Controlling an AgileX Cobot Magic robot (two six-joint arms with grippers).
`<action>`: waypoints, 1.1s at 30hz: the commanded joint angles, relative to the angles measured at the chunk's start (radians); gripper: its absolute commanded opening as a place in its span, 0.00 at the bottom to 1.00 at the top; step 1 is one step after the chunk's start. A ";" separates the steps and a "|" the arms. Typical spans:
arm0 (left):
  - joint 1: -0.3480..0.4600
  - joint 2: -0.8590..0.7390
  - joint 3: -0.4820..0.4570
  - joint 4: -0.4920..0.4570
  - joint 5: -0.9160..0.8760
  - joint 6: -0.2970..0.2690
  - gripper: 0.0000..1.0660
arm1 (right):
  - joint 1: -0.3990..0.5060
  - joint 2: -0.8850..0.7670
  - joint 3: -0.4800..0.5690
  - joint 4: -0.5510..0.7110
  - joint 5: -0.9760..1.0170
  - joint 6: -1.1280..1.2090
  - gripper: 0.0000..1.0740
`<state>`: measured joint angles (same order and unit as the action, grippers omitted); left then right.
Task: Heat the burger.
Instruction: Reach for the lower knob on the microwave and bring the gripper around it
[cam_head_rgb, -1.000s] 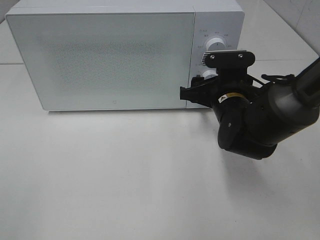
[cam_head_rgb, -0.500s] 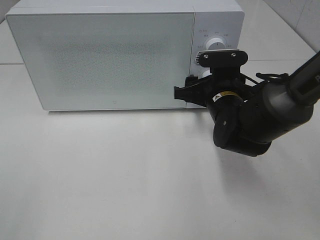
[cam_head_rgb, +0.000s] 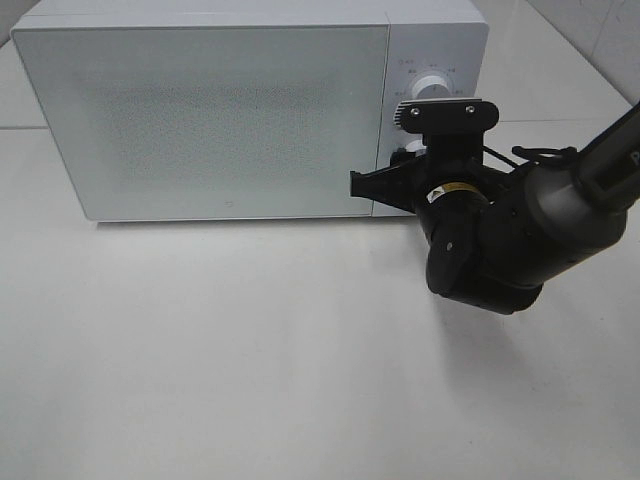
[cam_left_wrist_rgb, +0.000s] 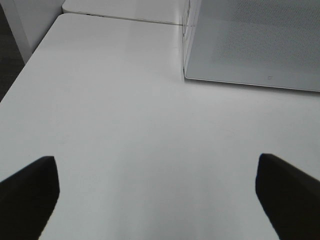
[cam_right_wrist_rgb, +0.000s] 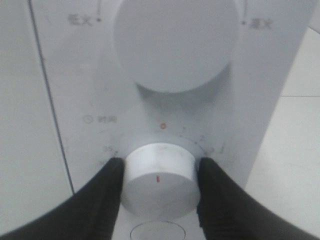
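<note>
— Where is the burger?
— Out of view. The white box-shaped microwave (cam_head_rgb: 200, 110) at the bench's back edge is closed. The right gripper (cam_right_wrist_rgb: 160, 170) pinches the white round timer knob (cam_right_wrist_rgb: 159, 182); the left gripper (cam_left_wrist_rgb: 157, 187) hangs spread.
— The risk?
— The smooth knob may slip in the grip, or get over-turned.

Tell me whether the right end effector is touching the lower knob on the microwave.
Touching. The right wrist view shows the right end effector with one finger flush against each side of the lower knob, no gap visible.
</note>
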<state>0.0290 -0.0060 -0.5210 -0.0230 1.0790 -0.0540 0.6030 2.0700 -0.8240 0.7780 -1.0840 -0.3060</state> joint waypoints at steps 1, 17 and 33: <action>0.002 -0.015 0.001 0.000 -0.009 -0.001 0.94 | -0.006 -0.004 -0.021 -0.036 -0.054 0.036 0.08; 0.002 -0.015 0.001 0.000 -0.009 -0.001 0.94 | -0.006 -0.004 -0.021 -0.080 -0.124 0.091 0.02; 0.002 -0.015 0.001 0.000 -0.009 -0.001 0.94 | -0.006 -0.004 -0.021 -0.102 -0.141 0.618 0.00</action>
<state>0.0290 -0.0060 -0.5210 -0.0230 1.0790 -0.0540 0.6030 2.0810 -0.8110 0.7400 -1.1330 0.2380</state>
